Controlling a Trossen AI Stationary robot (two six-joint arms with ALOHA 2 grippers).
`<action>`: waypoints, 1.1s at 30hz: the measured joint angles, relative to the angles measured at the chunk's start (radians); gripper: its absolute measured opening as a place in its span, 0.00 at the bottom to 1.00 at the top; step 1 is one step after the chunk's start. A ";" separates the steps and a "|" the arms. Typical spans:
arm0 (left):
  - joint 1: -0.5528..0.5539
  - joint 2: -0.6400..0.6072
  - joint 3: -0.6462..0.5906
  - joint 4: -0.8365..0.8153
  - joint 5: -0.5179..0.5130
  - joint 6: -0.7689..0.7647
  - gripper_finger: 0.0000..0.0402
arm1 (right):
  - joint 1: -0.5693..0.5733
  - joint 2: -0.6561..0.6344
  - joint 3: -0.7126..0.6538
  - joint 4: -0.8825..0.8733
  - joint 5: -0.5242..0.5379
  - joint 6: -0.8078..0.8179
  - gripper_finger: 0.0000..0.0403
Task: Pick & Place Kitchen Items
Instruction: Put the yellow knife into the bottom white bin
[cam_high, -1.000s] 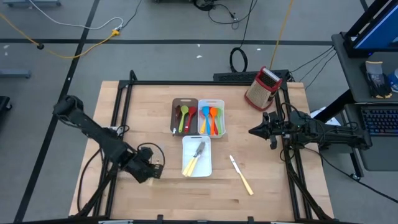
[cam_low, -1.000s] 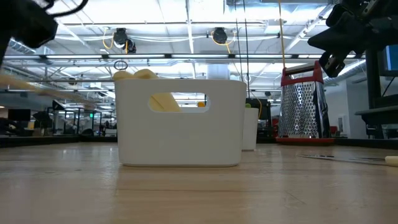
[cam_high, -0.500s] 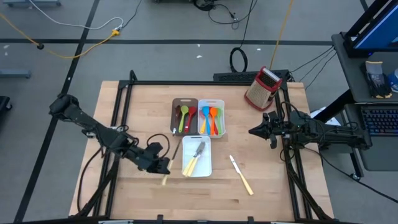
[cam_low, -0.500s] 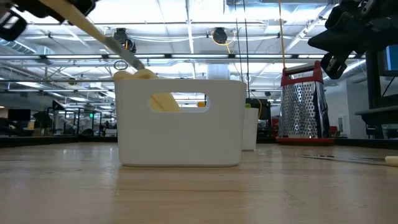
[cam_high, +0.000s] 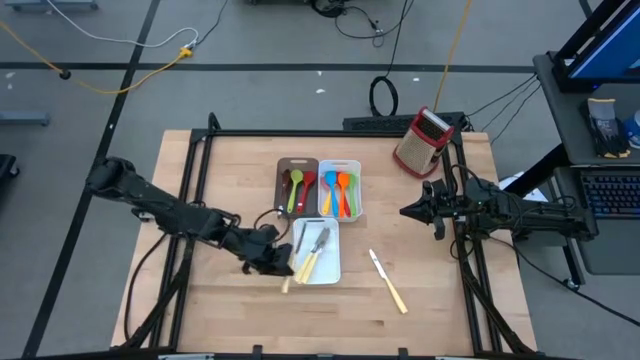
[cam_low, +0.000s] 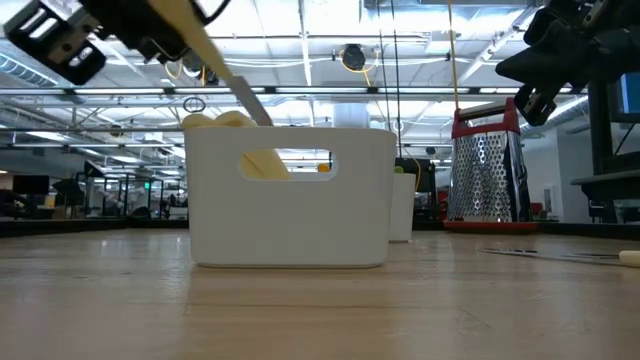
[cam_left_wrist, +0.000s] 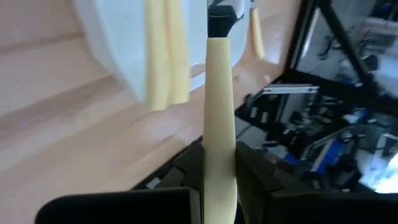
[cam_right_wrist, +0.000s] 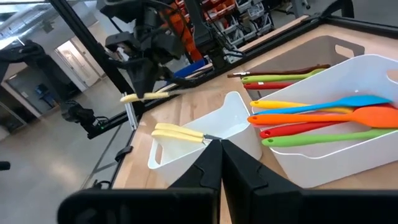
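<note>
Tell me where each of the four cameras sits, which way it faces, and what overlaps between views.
High view: overhead, straight down; both arms, left gripper carrying a cream-handled knife beside the white tray.
Low view: table height, level across; the tray's wall, box grater, left gripper upper left.
Left wrist view: along its own fingers, shut on the knife handle.
Right wrist view: from the parked right gripper, across the trays toward the left arm.
Shared: the held knife and white tray show in all four.
</note>
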 joint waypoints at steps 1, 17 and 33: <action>0.004 0.019 0.000 0.036 0.004 -0.012 0.11 | 0.000 0.000 0.000 -0.003 0.000 0.002 0.00; 0.116 0.290 0.302 -0.182 0.220 0.004 0.11 | 0.000 0.000 0.000 -0.058 -0.006 0.000 0.00; 0.242 0.365 0.309 -0.212 0.310 0.100 0.12 | 0.000 0.000 0.000 -0.068 -0.009 -0.019 0.00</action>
